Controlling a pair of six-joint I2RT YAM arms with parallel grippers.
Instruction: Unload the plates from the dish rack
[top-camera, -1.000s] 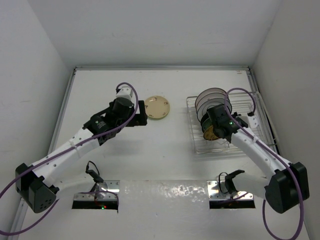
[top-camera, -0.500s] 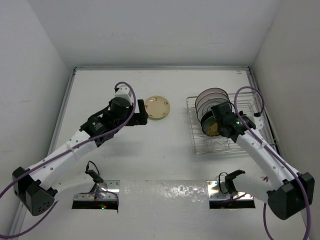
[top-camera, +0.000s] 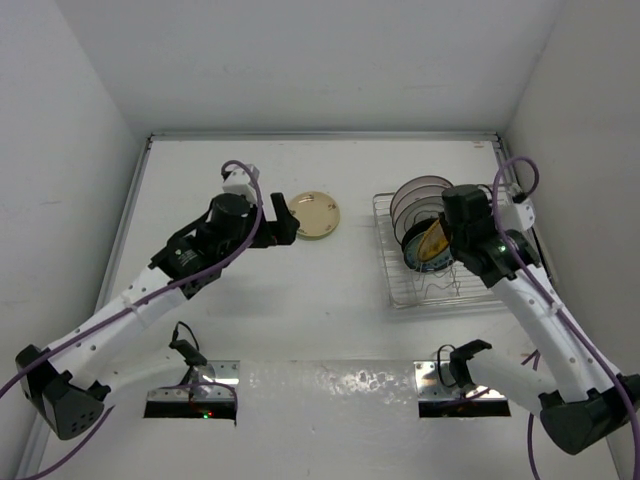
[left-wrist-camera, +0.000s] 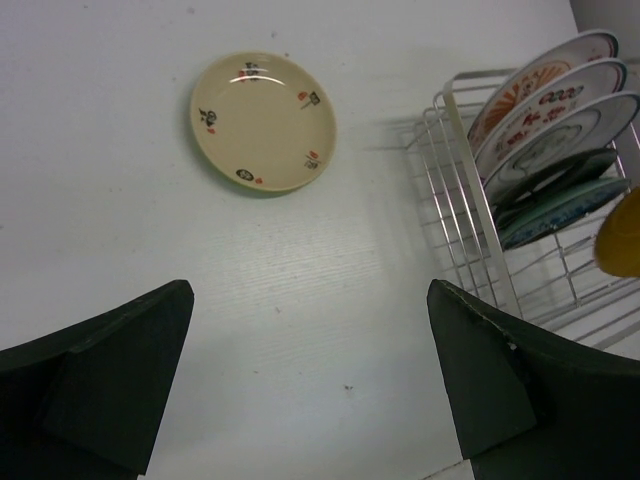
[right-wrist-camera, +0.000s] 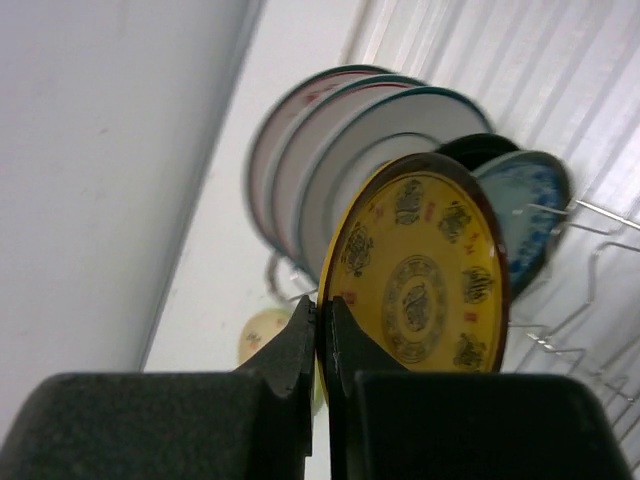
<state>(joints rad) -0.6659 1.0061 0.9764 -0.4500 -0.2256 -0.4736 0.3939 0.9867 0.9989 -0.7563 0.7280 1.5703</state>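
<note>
Since a second ago the right arm has drawn up and back over the dish rack (top-camera: 455, 292), and the right gripper (right-wrist-camera: 322, 322) has finished closing. Its fingers now pinch the rim of the yellow plate (right-wrist-camera: 420, 275), which hangs tilted over the rack's near slots. From above I cannot tell whether its lower edge is fully clear of the wires.

Five other plates (top-camera: 415, 200) stand on edge in the rack's far half, just behind the held one. Left of the rack, a tan plate (top-camera: 315, 215) lies flat on the table (top-camera: 330, 320). Beside it the left gripper (left-wrist-camera: 310, 370) hovers with jaws wide apart, holding nothing.

To do this step well, lift straight up until the plate clears the rack's raised sides, keeping the pinch firm on that thin rim and not knocking the neighbours. Then carry it left of the rack and lay it flat near the tan plate.
</note>
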